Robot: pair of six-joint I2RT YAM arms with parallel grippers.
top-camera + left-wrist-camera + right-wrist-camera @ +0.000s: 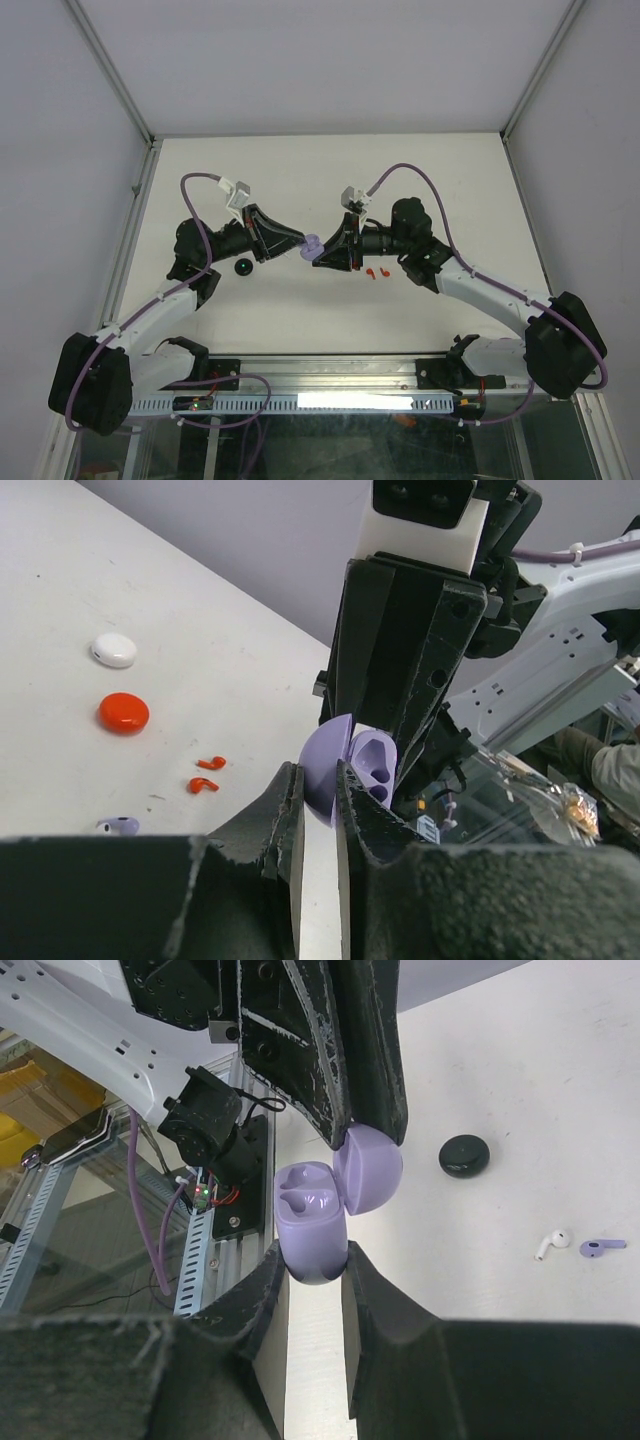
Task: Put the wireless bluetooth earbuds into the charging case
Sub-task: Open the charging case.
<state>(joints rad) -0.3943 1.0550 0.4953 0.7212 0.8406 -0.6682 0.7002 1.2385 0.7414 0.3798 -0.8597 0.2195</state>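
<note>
While the left pincer [318, 792] clamps the lid [368, 1165] and the right pincer [315, 1275] clamps the base [310, 1230], the open lavender case [312, 247] hangs above the worktop [450, 190]. Any uneven pull could wrench the halves apart or drop the case. The lavender earbud [603, 1248] lies flat at the case's 3 o'clock, stem pointing to 3.

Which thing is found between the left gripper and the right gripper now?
The open lavender charging case, empty inside. The left gripper pinches its lid, the right gripper its base. The right wrist view shows it best.
</note>
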